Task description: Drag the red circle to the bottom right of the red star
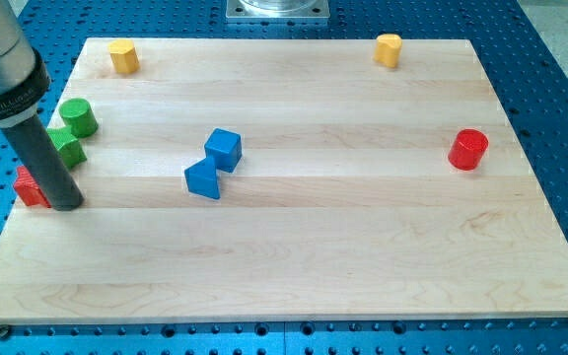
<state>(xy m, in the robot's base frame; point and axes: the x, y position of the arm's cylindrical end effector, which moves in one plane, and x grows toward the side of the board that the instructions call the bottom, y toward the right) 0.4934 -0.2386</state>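
The red circle [468,149] is a short red cylinder near the view's right edge of the wooden board [294,247]. The red star [29,186] lies at the view's far left, partly hidden behind my rod. My tip [65,204] rests on the board just right of the red star, touching or nearly touching it. The red circle is far from my tip, across the whole board.
A green cylinder [78,117] and a green star-like block [66,147] sit just above the red star. Two blue blocks [223,148] [203,179] sit left of centre. Yellow blocks stand at the top left [123,56] and top right [389,49].
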